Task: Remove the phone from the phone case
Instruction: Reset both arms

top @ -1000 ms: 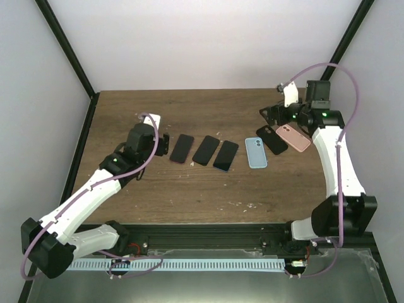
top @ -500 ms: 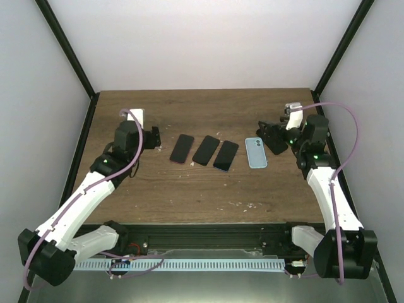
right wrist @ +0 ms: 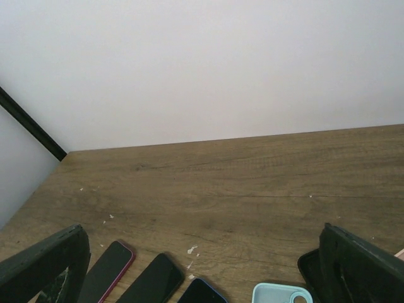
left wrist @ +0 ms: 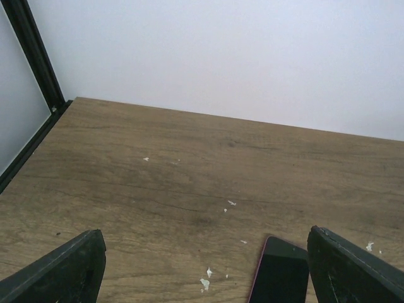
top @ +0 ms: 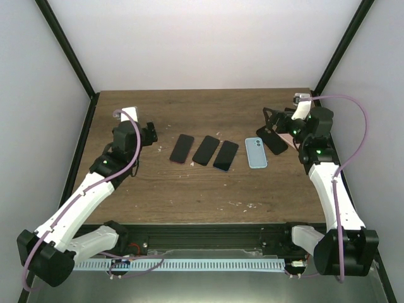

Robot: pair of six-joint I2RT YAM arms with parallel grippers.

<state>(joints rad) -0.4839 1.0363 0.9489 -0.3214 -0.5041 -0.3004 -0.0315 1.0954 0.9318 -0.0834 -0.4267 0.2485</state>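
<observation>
On table (top: 189,189): three phones (top: 206,150) in row, light-blue case (top: 255,153) beside; left gripper (left wrist: 203,252), right gripper (right wrist: 202,243) spread wide, empty.

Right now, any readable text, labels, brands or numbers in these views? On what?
None can be read in any view.
The dark phones: screens blank, no marking shows.
The light blue case: no logo or lettering visible.
The black case: no text visible; too small to tell more.
</observation>
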